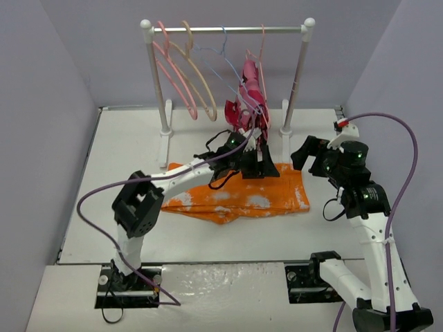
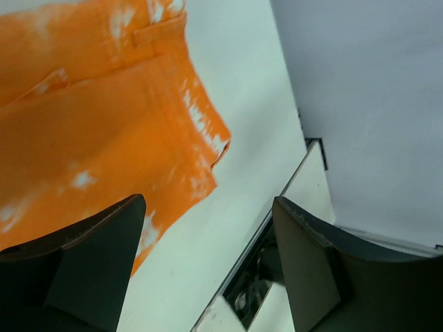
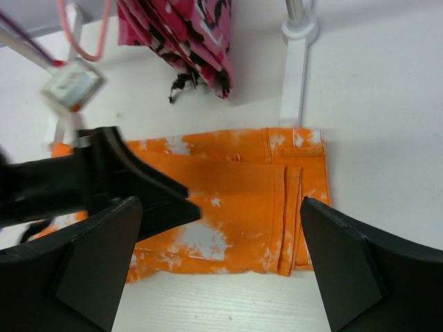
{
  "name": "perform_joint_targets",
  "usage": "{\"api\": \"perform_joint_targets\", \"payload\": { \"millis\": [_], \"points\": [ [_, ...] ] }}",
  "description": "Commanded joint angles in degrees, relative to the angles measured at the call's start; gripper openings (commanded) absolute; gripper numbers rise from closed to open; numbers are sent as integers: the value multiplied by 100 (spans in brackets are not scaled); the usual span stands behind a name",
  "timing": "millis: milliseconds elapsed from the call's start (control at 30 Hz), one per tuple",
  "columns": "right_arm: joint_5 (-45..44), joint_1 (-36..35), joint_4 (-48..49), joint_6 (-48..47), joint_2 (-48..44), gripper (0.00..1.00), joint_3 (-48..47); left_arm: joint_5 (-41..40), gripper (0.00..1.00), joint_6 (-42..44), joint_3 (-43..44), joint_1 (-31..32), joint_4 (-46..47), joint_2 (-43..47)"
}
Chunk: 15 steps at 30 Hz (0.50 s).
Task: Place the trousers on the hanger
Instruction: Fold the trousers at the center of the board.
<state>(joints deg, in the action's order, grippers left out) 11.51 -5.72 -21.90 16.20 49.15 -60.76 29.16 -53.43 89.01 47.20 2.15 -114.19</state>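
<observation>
The orange trousers with white blotches lie folded flat on the table in front of the rack. They also show in the left wrist view and the right wrist view. The bright pink hanger hangs at the left end of the rail. My left gripper is open and empty, well above the trousers' far edge; in its own view it is over bare table past the trousers' end. My right gripper is open and empty, above the trousers' right end, as its own view shows.
A white clothes rack stands at the back with a beige hanger, a thin light-blue hanger and a pink-red camouflage garment. The rack's right foot stands just behind the trousers. Grey walls close in the table.
</observation>
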Motion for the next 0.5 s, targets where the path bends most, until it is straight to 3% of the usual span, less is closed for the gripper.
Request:
{"api": "perform_joint_targets", "payload": {
  "millis": [0, 233, 367, 467],
  "points": [
    [-621, -26, 65, 526, 465, 92, 382, -453, 70, 1032, -550, -155, -698, 1512],
    [-769, 17, 172, 832, 1807, 70, 698, -1337, 70, 2091, -2052, -389, -1960, 2952],
    [-581, -14, 630, 889, 2477, 65, 930, -1656, 70, 2376, -2740, -693, -2359, 3624],
    [-657, -33, 894, 993, 2852, 64, 1065, -1579, 70, 2397, -3276, -1284, -2471, 4024]
  ]
}}
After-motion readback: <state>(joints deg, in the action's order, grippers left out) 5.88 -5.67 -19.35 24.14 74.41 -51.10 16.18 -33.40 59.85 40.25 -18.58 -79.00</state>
